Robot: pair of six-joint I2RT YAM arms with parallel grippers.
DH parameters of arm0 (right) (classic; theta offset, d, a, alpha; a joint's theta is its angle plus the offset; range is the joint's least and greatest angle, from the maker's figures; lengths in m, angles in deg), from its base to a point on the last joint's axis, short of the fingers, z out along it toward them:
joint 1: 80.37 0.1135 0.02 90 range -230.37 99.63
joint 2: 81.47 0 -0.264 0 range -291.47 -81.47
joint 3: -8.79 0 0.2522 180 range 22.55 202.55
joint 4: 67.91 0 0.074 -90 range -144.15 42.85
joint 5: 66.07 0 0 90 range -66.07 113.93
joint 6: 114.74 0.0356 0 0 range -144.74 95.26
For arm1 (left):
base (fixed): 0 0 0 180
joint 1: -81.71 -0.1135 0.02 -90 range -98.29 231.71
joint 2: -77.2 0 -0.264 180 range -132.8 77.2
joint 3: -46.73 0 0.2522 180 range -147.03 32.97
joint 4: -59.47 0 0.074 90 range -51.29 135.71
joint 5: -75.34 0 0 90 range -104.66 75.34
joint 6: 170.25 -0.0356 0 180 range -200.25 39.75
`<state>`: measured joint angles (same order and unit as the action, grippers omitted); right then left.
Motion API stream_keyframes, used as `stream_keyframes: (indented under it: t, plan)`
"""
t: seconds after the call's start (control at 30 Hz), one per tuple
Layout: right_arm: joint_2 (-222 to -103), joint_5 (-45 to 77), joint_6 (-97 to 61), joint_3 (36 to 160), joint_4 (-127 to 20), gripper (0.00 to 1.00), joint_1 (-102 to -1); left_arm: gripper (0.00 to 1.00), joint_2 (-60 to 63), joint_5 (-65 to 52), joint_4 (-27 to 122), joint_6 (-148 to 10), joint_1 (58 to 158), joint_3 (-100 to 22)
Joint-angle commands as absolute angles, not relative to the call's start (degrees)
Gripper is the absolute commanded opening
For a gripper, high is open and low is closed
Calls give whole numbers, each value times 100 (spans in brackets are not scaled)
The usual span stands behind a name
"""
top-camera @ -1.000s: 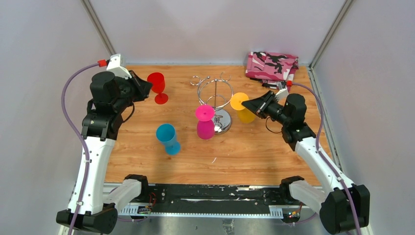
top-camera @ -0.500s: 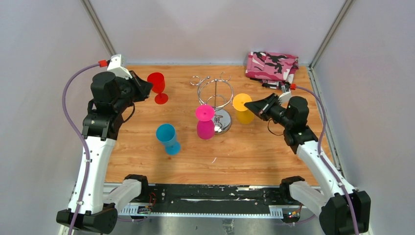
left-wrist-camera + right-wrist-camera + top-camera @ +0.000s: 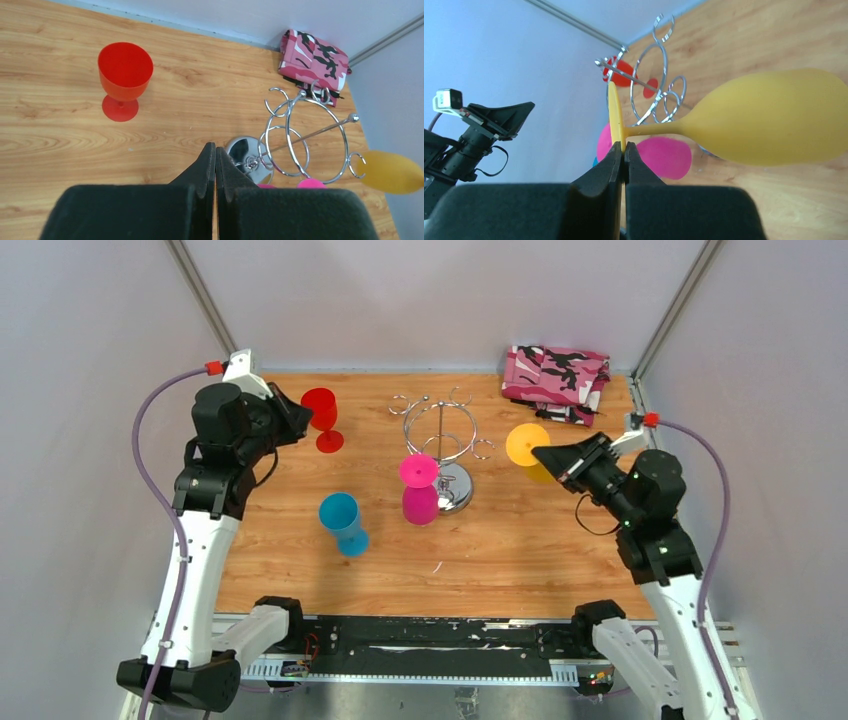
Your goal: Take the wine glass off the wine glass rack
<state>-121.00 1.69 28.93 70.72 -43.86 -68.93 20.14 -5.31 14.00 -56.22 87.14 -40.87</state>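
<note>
Wine glass (image 3: pixel 769 122) base pinched in closed right gripper (image 3: pixel 624 149).

Noted right gripper (image 3: pixel 624 148) at bottom centre, fingers (image 3: pixel 599 180) pressed together on the thin edge of the foot of a yellow wine glass (image 3: pixel 774 120). Recorded glass lying sideways across frame, stem level, bowl to the right, wooden table (image 3: pixel 744 45) behind it. Observed chrome wine glass rack (image 3: pixel 639 82) behind the foot, rings and curled hooks visible; contact with glass not determinable. Seen pink glass (image 3: pixel 664 157) beyond the stem, red glass (image 3: pixel 621 72) through the rack wires, left arm (image 3: pixel 469 140) at far left against pale wall.
</note>
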Motion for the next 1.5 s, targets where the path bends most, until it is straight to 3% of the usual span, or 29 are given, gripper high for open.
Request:
stream_keyframes:
  t: [0.0, 0.17, 0.3, 0.47, 0.63, 0.83, 0.87, 1.0, 1.2, 1.33, 1.47]
  plan:
    - [-11947, 791, 1910, 8151, -3476, 0, -6974, 0, 1865, -769, 1507, -5611, 8742, -4121]
    - [-12693, -146, 1775, 9193, -4086, 0, -6969, 0, 1321, -856, 1592, -5630, 9123, -4756]
    - [-13534, -1169, 2461, 9897, -5182, 0, -6947, 0, 907, 483, 2596, -5257, 9256, -5187]
    - [-14190, -1886, 3188, 10608, -6885, 0, -6942, 11, 798, 2218, 5810, -3859, 9253, -4298]
    - [-14570, -2301, 4266, 10823, -8624, 0, -6939, 17, 505, 2929, 8182, -2742, 9252, -3818]
    - [-14988, -2344, 5905, 10679, -10840, 0, -6905, 29, -403, 3242, 13288, 384, 9198, -3486]
    - [-15077, -2311, 6226, 10628, -11262, 0, -6885, 30, -624, 3261, 13584, 761, 9191, -3566]
    - [-15411, -2136, 7088, 10469, -12481, 0, -6578, 30, -746, 3256, 13620, 567, 9208, -3487]
    - [-15680, -2175, 6890, 10314, -12570, 0, -5792, 33, -511, 3320, 13615, 494, 9208, -3484]
    - [-15796, -2150, 6809, 10190, -12623, 0, -5432, 58, -515, 3387, 13614, 582, 9208, -3517]
    - [-15803, -2123, 6838, 10085, -12652, 0, -5392, 62, -472, 3373, 13615, 559, 9200, -3394]
